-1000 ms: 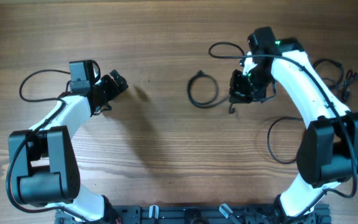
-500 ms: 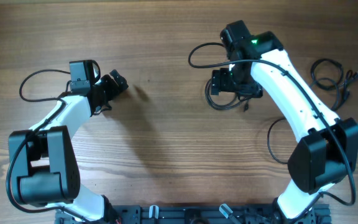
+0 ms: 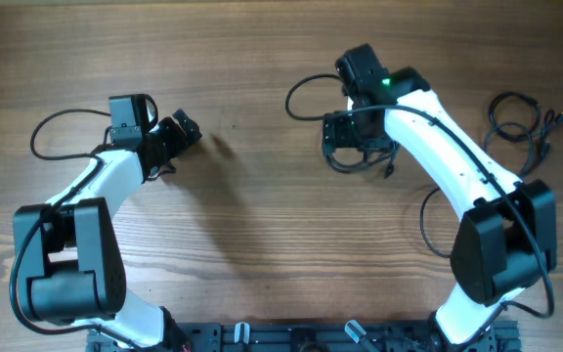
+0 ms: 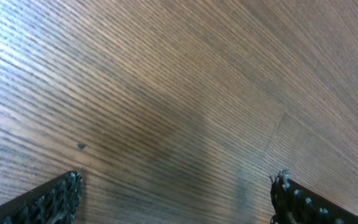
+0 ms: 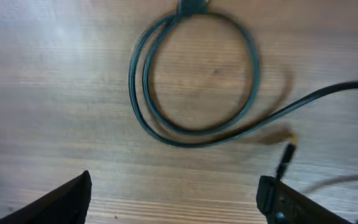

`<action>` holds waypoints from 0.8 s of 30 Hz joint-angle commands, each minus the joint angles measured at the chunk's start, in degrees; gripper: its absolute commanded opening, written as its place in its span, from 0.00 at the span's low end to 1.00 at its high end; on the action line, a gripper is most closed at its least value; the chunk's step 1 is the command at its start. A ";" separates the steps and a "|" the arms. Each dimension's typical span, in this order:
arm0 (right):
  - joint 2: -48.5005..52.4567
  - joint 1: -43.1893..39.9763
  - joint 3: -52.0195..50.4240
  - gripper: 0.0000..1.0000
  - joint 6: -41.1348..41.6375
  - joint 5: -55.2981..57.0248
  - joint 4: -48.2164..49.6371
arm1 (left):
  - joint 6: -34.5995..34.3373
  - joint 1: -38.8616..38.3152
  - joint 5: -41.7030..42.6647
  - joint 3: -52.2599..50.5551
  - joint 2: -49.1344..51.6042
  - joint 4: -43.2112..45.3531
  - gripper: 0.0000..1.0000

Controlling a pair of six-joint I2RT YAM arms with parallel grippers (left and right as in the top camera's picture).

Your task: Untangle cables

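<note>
Both released: left end effector [image 4: 176, 180]; right end effector [image 5: 174, 180] over round cable coil [image 5: 252, 65].

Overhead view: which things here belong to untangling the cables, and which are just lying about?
Part of the job:
- coiled cable, beneath the right tool, which is open
- loose cable bundle near the table's right edge

Just there:
- left tool, open over bare wood
- wooden table

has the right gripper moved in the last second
Yes. The right gripper has shifted left, away from the loose cables at far right, and now hangs over the coiled cable.
</note>
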 commanded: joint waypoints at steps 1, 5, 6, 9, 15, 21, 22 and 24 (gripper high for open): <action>-1.16 -3.39 6.25 0.91 8.35 8.72 -4.98 | 1.11 -0.15 0.94 -0.09 -0.83 0.22 1.00; -1.01 -7.80 4.85 0.92 13.35 8.55 -8.15 | 1.11 -0.15 0.94 -0.09 -0.83 0.22 1.00; -0.92 -7.91 4.26 0.96 13.27 7.74 -8.15 | 1.09 -0.15 0.94 -0.09 -0.83 0.22 1.00; -0.72 -7.76 2.47 0.96 13.09 2.54 -6.29 | 1.09 -0.15 1.40 -0.09 -0.83 0.22 1.00; -0.66 -3.74 -6.38 0.92 5.14 -7.72 9.68 | 1.09 -0.17 1.40 -0.09 -0.83 0.24 1.00; 1.27 6.49 -7.21 0.85 2.56 9.14 14.32 | 1.09 -0.15 1.40 -0.09 -0.83 0.22 1.00; 2.34 7.69 -7.21 0.85 2.51 10.73 14.67 | 1.11 -0.15 1.40 -0.09 -0.83 0.22 1.00; 5.11 9.09 -7.21 0.82 1.95 11.02 16.44 | 1.11 -0.15 1.40 -0.09 -0.83 0.22 1.00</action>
